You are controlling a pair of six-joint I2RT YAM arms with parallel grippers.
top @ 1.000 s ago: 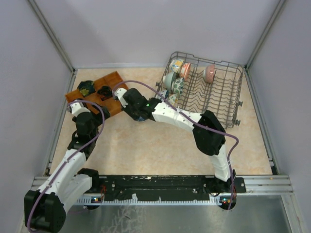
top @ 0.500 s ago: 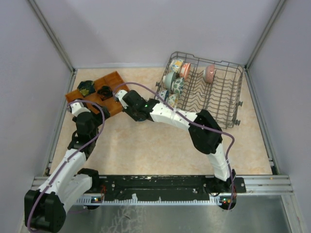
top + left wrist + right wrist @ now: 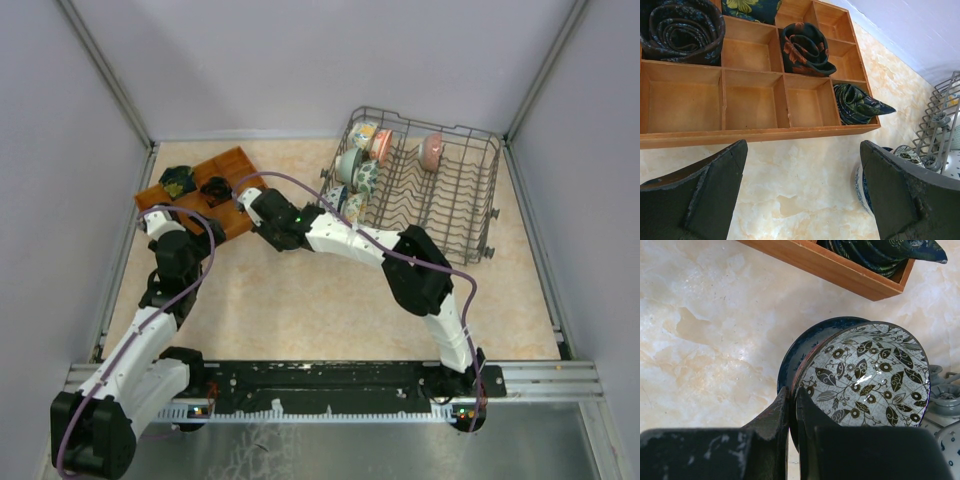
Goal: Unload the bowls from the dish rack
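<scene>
Pale lilac walls (image 3: 300, 70); beige marbled tabletop (image 3: 300, 310); even light.

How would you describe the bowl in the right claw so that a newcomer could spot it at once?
Find the grey wire dish rack, then the tabletop between it and the wooden tray. There the right claw pinches the rim of a bowl that overlaps a dark blue bowl. Its pale inside, covered with dark leaves and small flowers, sets it apart.
</scene>
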